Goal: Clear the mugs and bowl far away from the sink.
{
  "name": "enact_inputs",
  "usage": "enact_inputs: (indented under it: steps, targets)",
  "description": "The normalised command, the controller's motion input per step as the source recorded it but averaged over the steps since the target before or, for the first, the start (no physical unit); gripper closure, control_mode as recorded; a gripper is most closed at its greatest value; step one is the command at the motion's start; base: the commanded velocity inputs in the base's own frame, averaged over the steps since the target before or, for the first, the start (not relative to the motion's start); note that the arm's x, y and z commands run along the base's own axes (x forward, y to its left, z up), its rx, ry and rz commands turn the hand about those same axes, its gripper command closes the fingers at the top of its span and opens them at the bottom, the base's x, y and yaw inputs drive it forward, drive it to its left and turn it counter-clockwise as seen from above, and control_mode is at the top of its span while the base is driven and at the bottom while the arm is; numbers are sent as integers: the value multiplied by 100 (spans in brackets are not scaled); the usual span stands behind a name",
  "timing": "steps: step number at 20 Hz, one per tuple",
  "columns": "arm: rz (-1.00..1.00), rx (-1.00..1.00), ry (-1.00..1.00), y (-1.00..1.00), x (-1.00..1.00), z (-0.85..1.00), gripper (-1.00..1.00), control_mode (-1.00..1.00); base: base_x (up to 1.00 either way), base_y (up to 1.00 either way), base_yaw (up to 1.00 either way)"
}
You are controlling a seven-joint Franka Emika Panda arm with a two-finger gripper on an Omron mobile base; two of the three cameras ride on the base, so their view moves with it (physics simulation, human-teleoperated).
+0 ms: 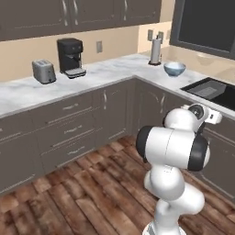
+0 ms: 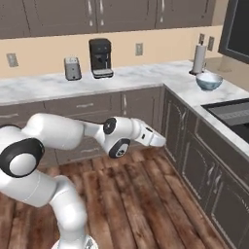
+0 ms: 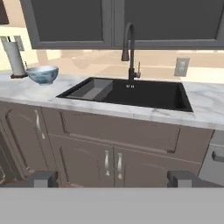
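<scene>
Evidently the claw (image 3: pixel 112 178) hangs spread and empty facing the sink (image 3: pixel 131 92), probably lining up for the bowl (image 3: pixel 43 74) on the tabletop (image 3: pixel 26 89).

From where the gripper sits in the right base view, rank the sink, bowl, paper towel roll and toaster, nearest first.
Measured from the open gripper, low in front of the cabinets:
1. Sink, to its right on the right-hand counter.
2. Bowl, past the sink, toward the corner.
3. Paper towel roll, behind the bowl, at the wall.
4. Toaster, far left on the back counter.
</scene>
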Motion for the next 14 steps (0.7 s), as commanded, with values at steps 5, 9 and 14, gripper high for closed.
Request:
enact_inputs:
  steps: [5,9,14]
  targets:
    - [0,0,0,0,0,0,-100,100,36,3,-28]
    - [0,0,0,0,0,0,-100,100,36,26,-31]
    - [0,0,0,0,0,0,-100,100,35,40,-29]
